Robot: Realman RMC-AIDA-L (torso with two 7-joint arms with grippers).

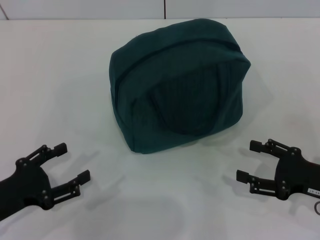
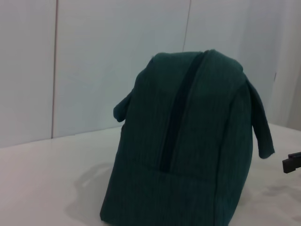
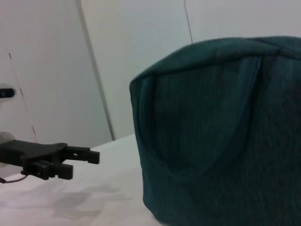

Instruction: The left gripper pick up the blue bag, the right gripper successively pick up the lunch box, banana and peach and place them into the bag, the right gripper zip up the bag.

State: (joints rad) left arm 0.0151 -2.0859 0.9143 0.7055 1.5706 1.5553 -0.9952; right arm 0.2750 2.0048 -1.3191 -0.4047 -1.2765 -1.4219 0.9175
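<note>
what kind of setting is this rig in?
Likely a lab or test bench, not a home: a bare white table, plain white wall panels behind it, and only the blue bag between the open left gripper and right gripper.

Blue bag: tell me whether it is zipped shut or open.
Shut, as far as it shows. The blue bag sits domed on the table, its zip line running closed over the top, no foil lining or opening visible.

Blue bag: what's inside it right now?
Cannot be seen. The blue bag stands shut on the table, its fabric covering any contents. No lunch box, banana or peach is in sight outside it.
</note>
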